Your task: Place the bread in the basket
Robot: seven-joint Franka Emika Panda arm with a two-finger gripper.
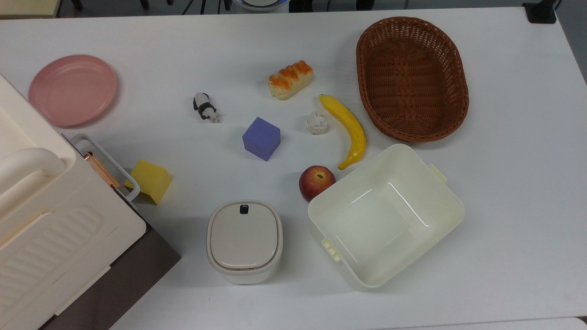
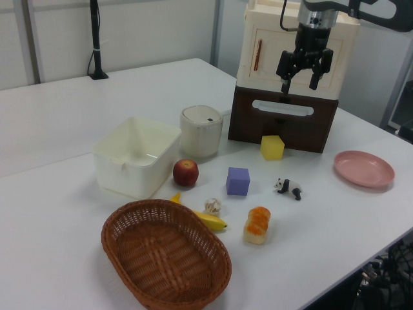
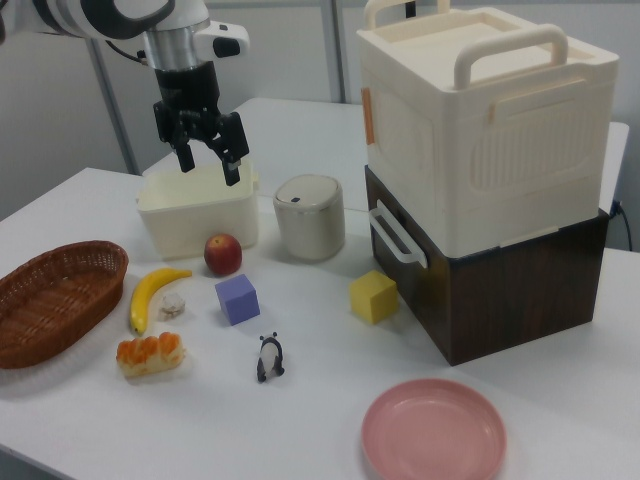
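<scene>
- I see the pincer hanging high above the tabletop, its two fingers spread apart with nothing between them.
- In the left view the pincer sits in front of the stacked cream-and-brown boxes, well apart from everything on the tabletop.
- The bread lies flat on the tabletop, glazed top up, well below the pincer and apart from it.
- In the right view the bread is at the near left, and the pincer is up above the cream tub farther back.
- In the top view the basket stands to the right of the bread, empty, with the banana between them.
- A small white lump rests just beside the banana; a purple cube and an apple lie nearby.
</scene>
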